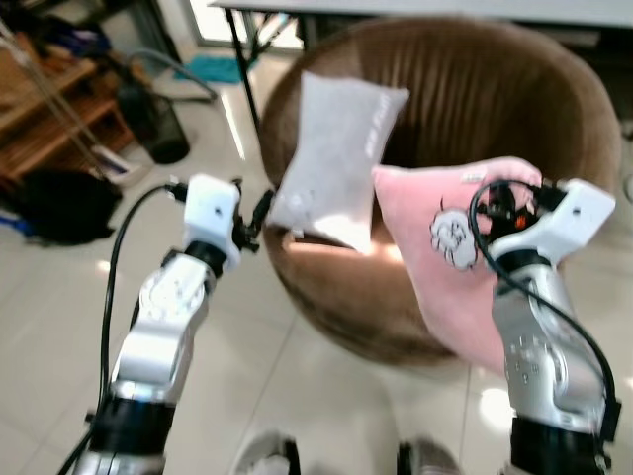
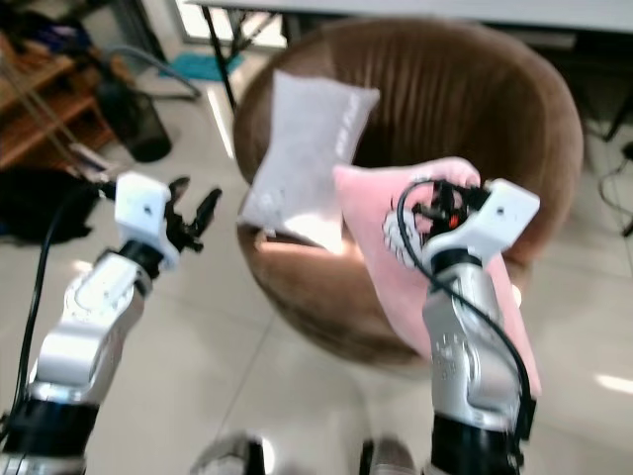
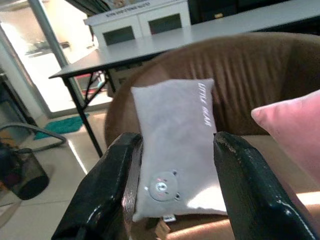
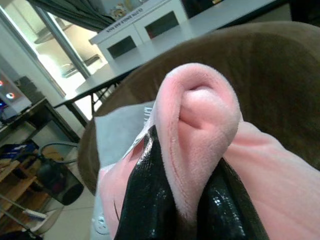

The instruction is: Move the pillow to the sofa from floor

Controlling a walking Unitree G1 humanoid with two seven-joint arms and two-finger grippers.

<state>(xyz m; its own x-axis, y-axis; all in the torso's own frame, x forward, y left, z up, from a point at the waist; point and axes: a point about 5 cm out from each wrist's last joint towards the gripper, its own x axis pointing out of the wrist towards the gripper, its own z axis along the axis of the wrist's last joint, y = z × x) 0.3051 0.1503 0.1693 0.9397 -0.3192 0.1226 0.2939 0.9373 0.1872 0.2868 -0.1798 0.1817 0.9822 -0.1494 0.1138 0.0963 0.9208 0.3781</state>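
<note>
While the right gripper (image 4: 172, 200) pinches a fold of the pink pillow (image 1: 445, 247) at 2 o'clock, clamp visible in its wrist view, the left gripper (image 2: 193, 220) hangs wide and empty at 10 o'clock. Two pillows: the pink one in the air, the grey pillow (image 3: 177, 145) leaning in the brown sofa (image 1: 495, 89) at 12 o'clock. One table (image 3: 210, 30) beyond.

Silver arms, white wrists, black cables – glossy black fingers (image 3: 107, 200)
</note>
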